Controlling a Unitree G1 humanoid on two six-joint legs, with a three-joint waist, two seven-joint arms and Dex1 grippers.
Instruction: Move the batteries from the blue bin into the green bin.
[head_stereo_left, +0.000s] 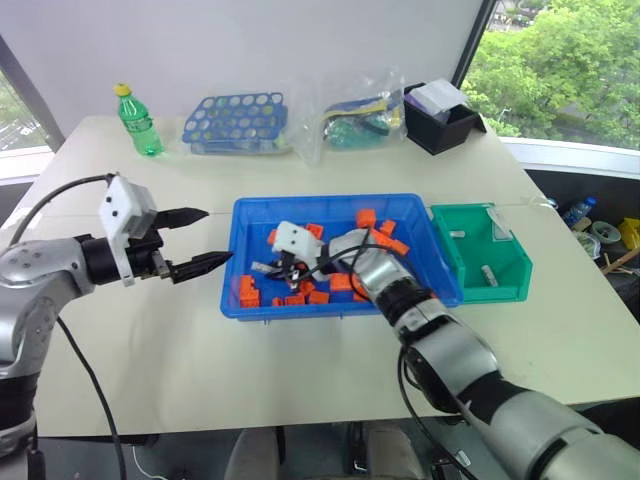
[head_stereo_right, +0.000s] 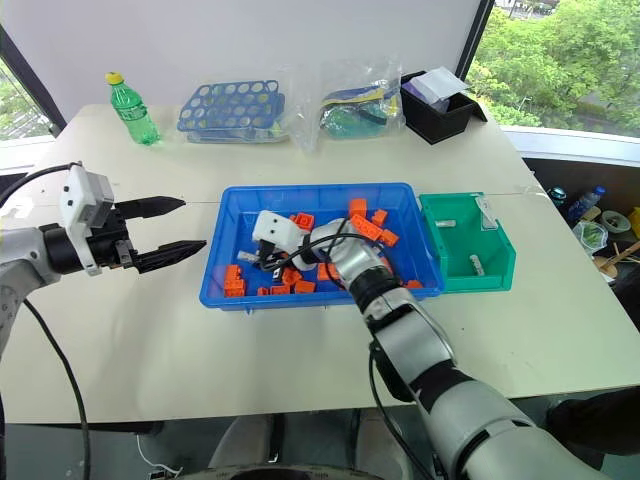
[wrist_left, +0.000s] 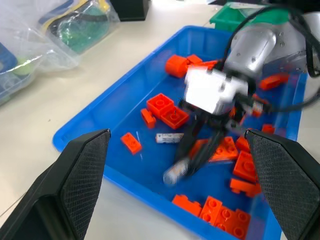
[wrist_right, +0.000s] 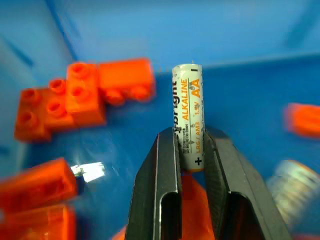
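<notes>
Right gripper (wrist_right: 192, 150): I have it pinched on one AA battery (wrist_right: 187, 117), which stands upright between the fingers with most of its length above the tips.
Where the hold is: inside the blue bin (head_stereo_left: 250, 215), towards its left near part, among the orange bricks (head_stereo_left: 300, 293).
Step in hand: lift clear, then carry right to the green bin (head_stereo_left: 512, 268). I judge the grip sits low on the cell, so I should raise slowly, keep the wrist level and clear the bin's right wall before releasing.
Other batteries: one lies flat on the blue floor (wrist_left: 169, 138), right of my gripper's fingertips; a few already rest in the green bin (head_stereo_left: 490, 275).
Left gripper (head_stereo_left: 195, 240): fingers spread, hovering over the table just left of the blue bin.
</notes>
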